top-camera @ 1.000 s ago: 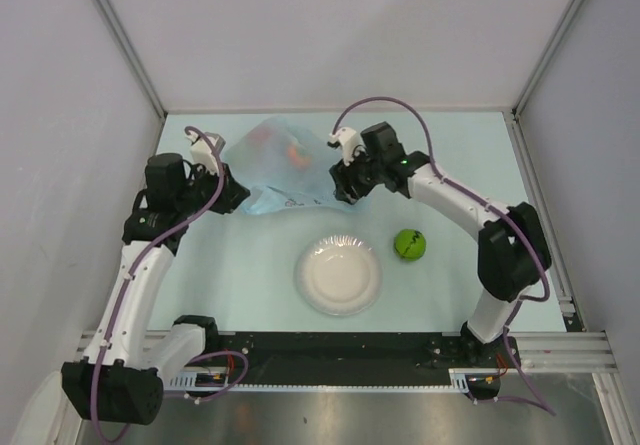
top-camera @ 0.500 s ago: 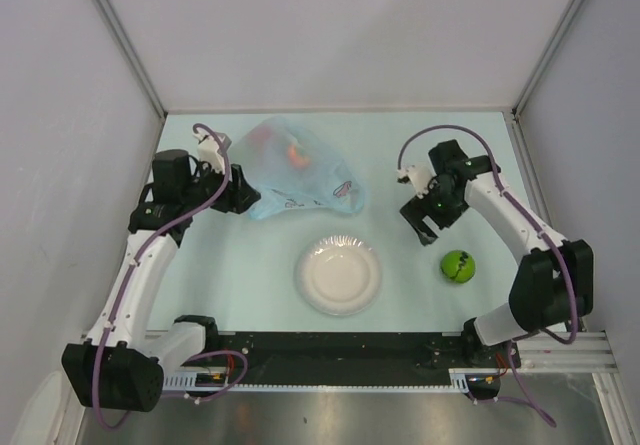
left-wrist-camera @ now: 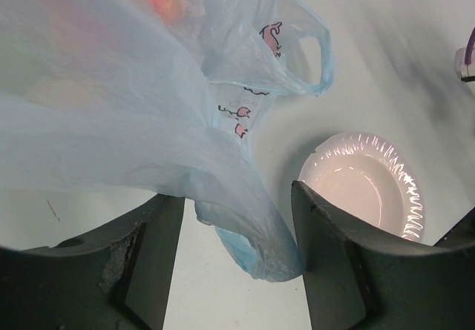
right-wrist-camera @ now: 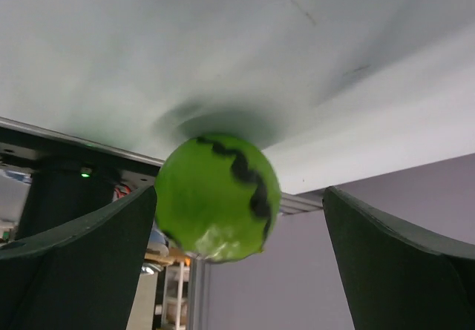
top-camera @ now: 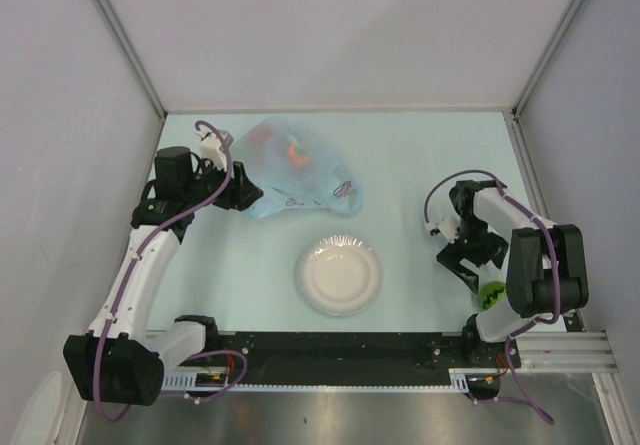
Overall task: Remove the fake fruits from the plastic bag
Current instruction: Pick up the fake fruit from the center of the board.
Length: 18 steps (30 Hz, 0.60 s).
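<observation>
The right fingers (right-wrist-camera: 82, 256) stand spread wide, released, with a glossy green fake fruit with a dark zigzag (right-wrist-camera: 217, 198) loose between them at the near right edge of the pale worktop (top-camera: 420, 155). The left fingers (left-wrist-camera: 141, 263) are parted, and a fold of the thin translucent light-blue plastic bag (top-camera: 290, 170) hangs unclamped between them. The bag lies just left of centre toward the back and has an orange-red fruit (top-camera: 296, 152) inside.

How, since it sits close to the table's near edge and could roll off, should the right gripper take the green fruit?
Grip the green fruit across its widest middle, the right gripper coming from the table centre, jaws straddling it. It is round and handleless, so an off-centre pinch could squirt it edgeward.
</observation>
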Each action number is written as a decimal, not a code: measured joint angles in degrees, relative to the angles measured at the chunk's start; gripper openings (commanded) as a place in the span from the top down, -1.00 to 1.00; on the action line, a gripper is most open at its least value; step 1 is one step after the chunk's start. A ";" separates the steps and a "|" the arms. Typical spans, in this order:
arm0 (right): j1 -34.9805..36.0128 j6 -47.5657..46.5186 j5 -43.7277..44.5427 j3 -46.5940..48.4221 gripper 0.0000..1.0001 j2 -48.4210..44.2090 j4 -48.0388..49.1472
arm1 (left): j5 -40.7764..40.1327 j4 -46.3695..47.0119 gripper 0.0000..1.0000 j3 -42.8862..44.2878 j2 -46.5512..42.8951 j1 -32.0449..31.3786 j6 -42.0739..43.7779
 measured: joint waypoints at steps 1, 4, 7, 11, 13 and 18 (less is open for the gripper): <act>-0.50 -0.26 1.42 -1.14 -0.99 0.15 0.59 | 0.09 0.09 -0.29 0.00 0.00 0.00 -0.02; -1.90 -0.72 5.44 -3.50 -0.99 1.36 1.99 | 0.39 0.17 -0.29 0.24 0.20 0.00 -0.02; -3.28 -0.70 8.72 -5.14 -0.84 2.73 2.43 | 0.76 0.24 -0.29 0.74 0.70 0.00 0.02; -6.36 0.00 10.58 -5.75 -0.72 5.44 1.79 | 1.03 0.24 -0.29 1.07 1.22 0.00 0.04; -7.67 0.37 11.04 -5.75 -0.77 6.10 1.86 | 1.05 0.24 -0.29 1.09 1.40 0.00 0.07; -6.23 -0.22 8.85 -5.62 -0.89 0.66 1.84 | 1.38 0.26 -0.29 1.09 1.46 0.00 0.09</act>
